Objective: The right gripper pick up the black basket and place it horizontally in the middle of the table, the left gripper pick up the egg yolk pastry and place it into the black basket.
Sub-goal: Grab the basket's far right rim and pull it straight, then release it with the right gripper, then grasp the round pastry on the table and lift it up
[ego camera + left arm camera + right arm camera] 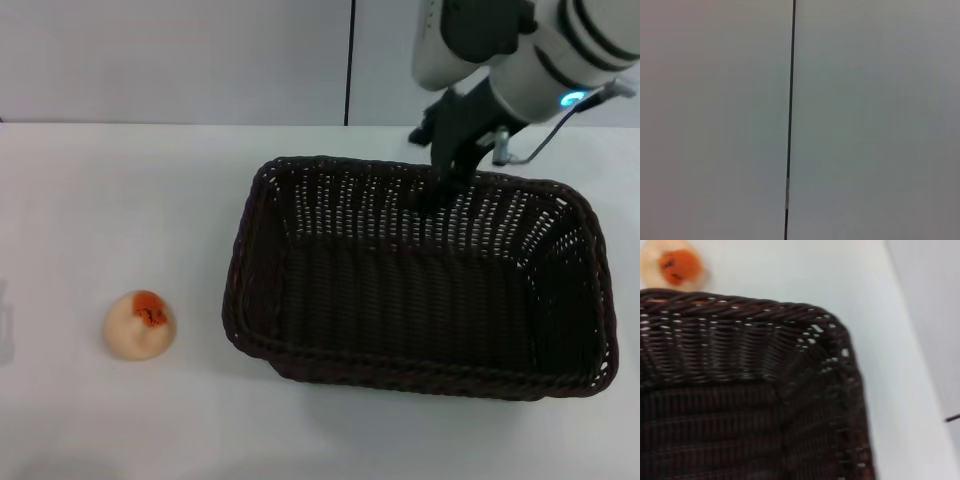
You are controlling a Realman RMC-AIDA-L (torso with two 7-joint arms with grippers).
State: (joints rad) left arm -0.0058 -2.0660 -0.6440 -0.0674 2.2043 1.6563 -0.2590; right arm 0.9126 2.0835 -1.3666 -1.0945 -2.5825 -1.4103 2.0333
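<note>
Nearest to us on the white surface (120,200) sits the egg yolk pastry (140,324), a small cream-beige dome with an orange-red spot on top, upright, on our left side. It is apart from the black basket (420,285), with a strip of bare surface between them. The basket is a big dark woven rectangle with openwork slanted walls and rounded corners, lying flat with its long side across our view, centre to right.

Farther back, the right claw (447,180) comes down from the white and grey arm with the blue light and meets the basket's far rim, its black tips at the wall there. We cannot tell whether it is clenched on the rim or released. From the right wrist we look down into a rounded basket corner (790,390), with the pastry (672,265) beyond the rim.

We see nothing of the left claw; its wrist camera shows only a pale wall with a thin dark vertical seam (790,120).
</note>
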